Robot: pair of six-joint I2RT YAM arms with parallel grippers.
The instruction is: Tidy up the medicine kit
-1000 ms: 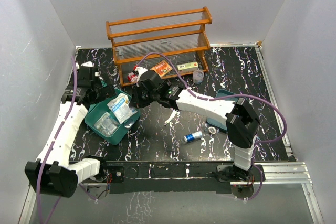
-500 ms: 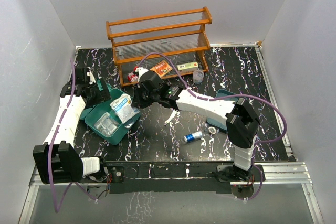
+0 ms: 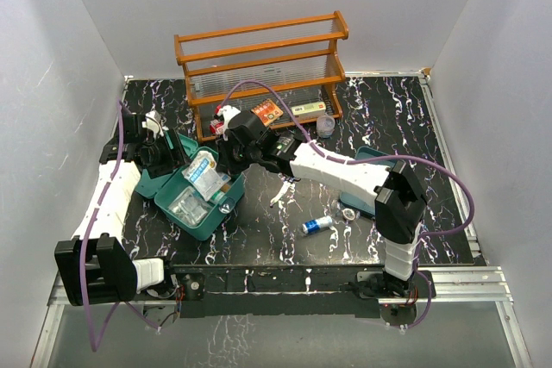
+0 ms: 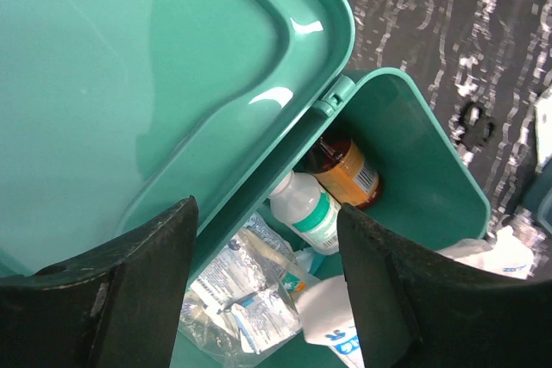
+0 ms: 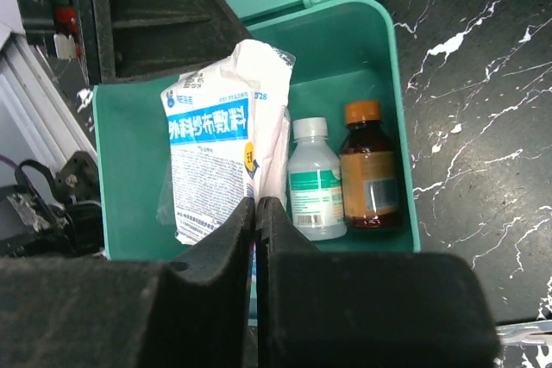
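The medicine kit, a teal plastic box with rounded corners, is set on the left part of the black, white-veined table, in front of the wooden rack. Its smooth, glossy lid is swung open on a moulded hinge. Inside, a white plastic bottle with a green label and an amber bottle with an orange cap are laid side by side. A crinkled white packet with blue print is propped against the white bottle. Clear film sachets are heaped nearer the front.

The left gripper is held with its fingers spread apart and the lid's edge seen in the gap. The right gripper is pressed closed at the packet's lower edge. Whether any film is pinched cannot be told.
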